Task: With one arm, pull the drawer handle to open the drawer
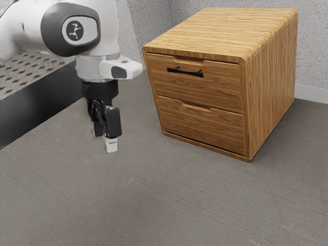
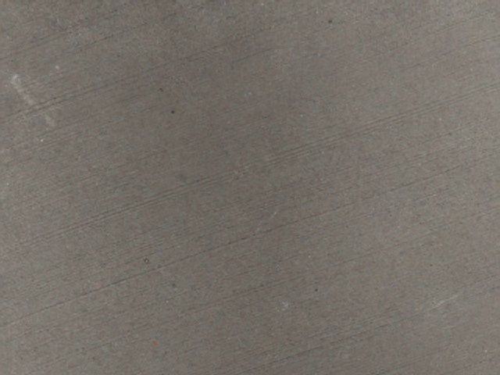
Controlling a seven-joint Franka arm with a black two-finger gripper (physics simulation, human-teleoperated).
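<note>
A bamboo-coloured cabinet [image 1: 266, 77] with two drawers stands on the grey floor at the exterior view's right. The top drawer [image 1: 215, 84] carries a slim black handle [image 1: 185, 72] and sits flush with the cabinet front. The lower drawer [image 1: 202, 123] is flush too. My gripper [image 1: 105, 141] hangs pointing down over the floor, to the left of the cabinet and lower than the handle. Its black fingers [image 1: 113, 125] stand apart with nothing between them. The wrist view looks straight down on bare grey floor [image 2: 250, 187].
A dark raised platform with a perforated metal top [image 1: 25, 72] lies behind my arm at the exterior view's left. A speckled wall [image 1: 312, 46] with a white skirting board runs behind the cabinet. Open floor [image 1: 154, 205] stretches in front of the cabinet.
</note>
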